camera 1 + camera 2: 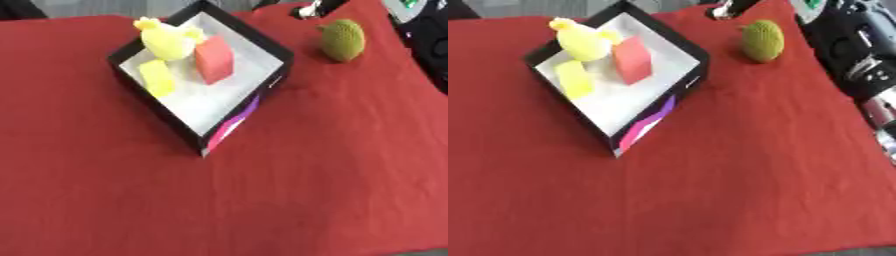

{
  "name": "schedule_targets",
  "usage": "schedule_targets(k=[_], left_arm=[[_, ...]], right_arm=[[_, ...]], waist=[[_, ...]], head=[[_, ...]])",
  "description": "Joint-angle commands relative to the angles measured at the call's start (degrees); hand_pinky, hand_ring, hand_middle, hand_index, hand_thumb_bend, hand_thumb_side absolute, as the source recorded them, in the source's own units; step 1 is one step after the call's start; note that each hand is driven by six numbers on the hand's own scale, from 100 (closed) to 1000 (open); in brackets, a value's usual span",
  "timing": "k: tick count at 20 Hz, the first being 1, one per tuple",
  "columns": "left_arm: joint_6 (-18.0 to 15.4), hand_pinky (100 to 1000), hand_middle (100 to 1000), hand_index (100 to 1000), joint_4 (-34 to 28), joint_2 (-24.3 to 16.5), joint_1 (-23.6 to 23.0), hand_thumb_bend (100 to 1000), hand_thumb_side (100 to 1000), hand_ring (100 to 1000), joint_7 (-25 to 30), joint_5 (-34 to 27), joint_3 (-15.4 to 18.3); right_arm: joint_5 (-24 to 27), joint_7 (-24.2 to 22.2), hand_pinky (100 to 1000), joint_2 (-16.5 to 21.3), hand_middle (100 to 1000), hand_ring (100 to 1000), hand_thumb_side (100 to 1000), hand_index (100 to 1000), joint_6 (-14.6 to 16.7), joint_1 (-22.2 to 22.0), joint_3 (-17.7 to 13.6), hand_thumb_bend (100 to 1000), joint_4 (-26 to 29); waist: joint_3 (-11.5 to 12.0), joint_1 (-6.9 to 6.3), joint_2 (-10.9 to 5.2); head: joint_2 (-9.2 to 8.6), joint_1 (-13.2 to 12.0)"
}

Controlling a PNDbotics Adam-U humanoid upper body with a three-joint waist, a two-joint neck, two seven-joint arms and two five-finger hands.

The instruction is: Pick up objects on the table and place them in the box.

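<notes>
A green ball (342, 40) sits alone on the red counter (306, 190) just right of the box (262, 97) — already holding three items — with a robot arm visible at the right edge, so the next reach should arrive from the right, clearing the rim.

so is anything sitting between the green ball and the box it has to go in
Nothing visible does. The green ball lies on bare red cloth just right of the box, apart from it. Inside are a red block and two yellow toys, with white floor free.
</notes>
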State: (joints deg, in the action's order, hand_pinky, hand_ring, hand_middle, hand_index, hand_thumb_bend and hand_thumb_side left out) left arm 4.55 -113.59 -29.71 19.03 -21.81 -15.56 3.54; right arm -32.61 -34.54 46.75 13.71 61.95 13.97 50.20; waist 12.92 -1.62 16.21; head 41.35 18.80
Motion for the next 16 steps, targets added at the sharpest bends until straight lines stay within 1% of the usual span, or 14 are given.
schedule_targets(k=[1, 5, 9, 12, 16], left_arm=[[0.15, 908, 715, 867, -1.0, -0.93, 0.1, 245, 650, 683, 0.13, -0.14, 0.28], [0.3, 909, 714, 866, -1.0, -0.98, -0.31, 242, 653, 683, 0.08, -0.15, 0.37], [0.5, 909, 712, 866, -0.97, -1.14, -0.71, 240, 653, 683, 0.09, -0.03, 0.48], [0.55, 909, 711, 866, -0.96, -1.43, -0.93, 240, 653, 683, 0.07, 0.08, 0.55], [0.61, 910, 710, 865, -0.86, -1.56, -1.25, 239, 653, 682, 0.04, 0.14, 0.59]], right_arm=[[-0.28, -0.66, 919, 1.0, 856, 880, 460, 887, 0.16, 1.32, -0.49, 325, -0.27], [-0.26, -0.66, 922, 1.45, 857, 879, 449, 888, -0.21, 1.4, -1.37, 314, -0.36], [1.08, -1.91, 926, 3.23, 862, 883, 457, 892, -0.12, 0.57, -1.82, 317, 0.39], [3.48, -4.55, 927, 6.08, 863, 885, 451, 894, 0.63, -1.32, -1.78, 335, 2.67], [5.79, -6.23, 928, 9.7, 864, 884, 427, 894, -0.13, -4.33, -2.88, 365, 5.22]], waist=[[0.18, 0.17, 0.02], [0.04, 0.17, 0.14], [-0.35, 0.32, 0.07], [-0.69, 0.47, -0.02], [-1.02, 0.5, -0.07]], head=[[-1.1, 0.34], [-0.9, 0.21], [-0.5, -0.09], [-0.25, -0.38], [-0.16, -0.52]])
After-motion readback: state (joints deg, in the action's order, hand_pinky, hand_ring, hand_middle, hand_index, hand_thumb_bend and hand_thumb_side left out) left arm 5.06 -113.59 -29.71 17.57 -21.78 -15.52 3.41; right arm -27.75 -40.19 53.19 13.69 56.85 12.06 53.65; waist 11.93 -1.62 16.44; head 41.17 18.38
